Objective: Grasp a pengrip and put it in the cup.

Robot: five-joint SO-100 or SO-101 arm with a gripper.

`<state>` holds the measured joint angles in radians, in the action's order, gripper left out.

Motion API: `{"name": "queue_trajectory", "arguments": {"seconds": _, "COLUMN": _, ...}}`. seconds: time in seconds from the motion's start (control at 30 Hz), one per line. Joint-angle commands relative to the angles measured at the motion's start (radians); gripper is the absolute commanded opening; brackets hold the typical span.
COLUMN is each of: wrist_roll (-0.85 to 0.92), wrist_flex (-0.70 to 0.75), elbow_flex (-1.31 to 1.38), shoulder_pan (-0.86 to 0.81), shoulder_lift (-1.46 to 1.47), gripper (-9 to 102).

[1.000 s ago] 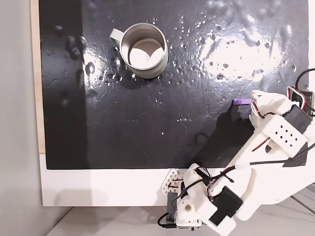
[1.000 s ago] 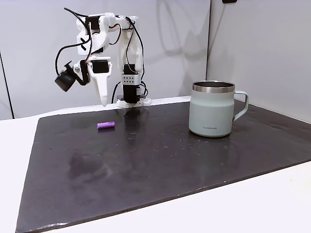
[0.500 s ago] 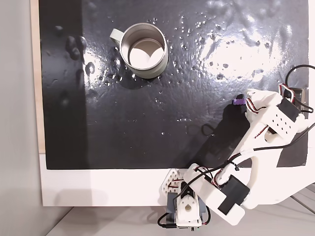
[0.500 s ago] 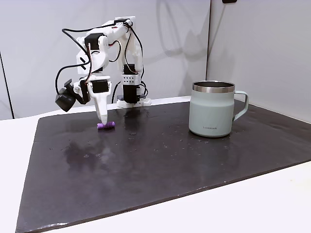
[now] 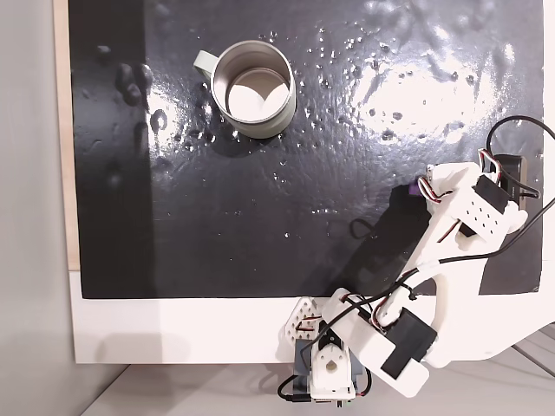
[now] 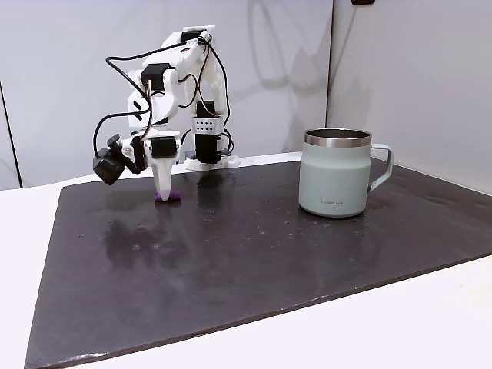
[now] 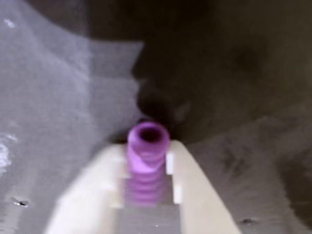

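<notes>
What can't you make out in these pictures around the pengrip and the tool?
- Pengrip: in a fixed view from above, the arm hides nearly all of it.
- Tool: in a fixed view from the side, too small to tell whether it squeezes the pengrip.
- Fingers: blurred in the wrist view, cut off by the bottom edge.

I am reaching down from my base with my arm folded over, my gripper [image 6: 166, 197] pointing straight at the mat. In the wrist view my fingers [image 7: 195, 185] are pressing on either side of the pengrip [image 7: 146, 163], gripping it between them.
</notes>
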<state>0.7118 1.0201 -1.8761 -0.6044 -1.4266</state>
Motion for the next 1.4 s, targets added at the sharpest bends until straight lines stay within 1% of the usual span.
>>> {"name": "queue_trajectory", "arguments": {"seconds": 0.0, "wrist_roll": -0.025, "wrist_flex": -0.041, "elbow_flex": -0.014, "shoulder_pan": 0.029, "shoulder_lift": -0.008, "gripper": 0}}
{"name": "queue_trajectory", "arguments": {"seconds": 0.1, "wrist_roll": -0.035, "wrist_flex": -0.008, "elbow_flex": -0.011, "shoulder_pan": 0.017, "shoulder_lift": -0.054, "gripper": 0}}
{"name": "queue_trajectory", "arguments": {"seconds": 0.3, "wrist_roll": -0.058, "wrist_flex": 0.190, "elbow_flex": 0.078, "shoulder_pan": 0.017, "shoulder_lift": -0.311, "gripper": 0}}
{"name": "queue_trajectory", "arguments": {"seconds": 0.47, "wrist_roll": -0.089, "wrist_flex": 0.356, "elbow_flex": 0.224, "shoulder_pan": 0.044, "shoulder_lift": -0.477, "gripper": 0}}
{"name": "queue_trajectory", "arguments": {"seconds": 0.6, "wrist_roll": -0.106, "wrist_flex": 0.489, "elbow_flex": 0.367, "shoulder_pan": 0.069, "shoulder_lift": -0.551, "gripper": 0}}
{"name": "queue_trajectory", "arguments": {"seconds": 0.7, "wrist_roll": -0.118, "wrist_flex": 0.549, "elbow_flex": 0.445, "shoulder_pan": 0.094, "shoulder_lift": -0.600, "gripper": 0}}
{"name": "queue_trajectory", "arguments": {"seconds": 0.9, "wrist_roll": -0.187, "wrist_flex": 0.554, "elbow_flex": 0.454, "shoulder_pan": 0.198, "shoulder_lift": -0.638, "gripper": 0}}
{"name": "queue_trajectory", "arguments": {"seconds": 1.2, "wrist_roll": -0.385, "wrist_flex": 0.534, "elbow_flex": 0.529, "shoulder_pan": 0.463, "shoulder_lift": -0.565, "gripper": 0}}
{"name": "queue_trajectory", "arguments": {"seconds": 1.37, "wrist_roll": -0.525, "wrist_flex": 0.500, "elbow_flex": 0.577, "shoulder_pan": 0.597, "shoulder_lift": -0.499, "gripper": 0}}
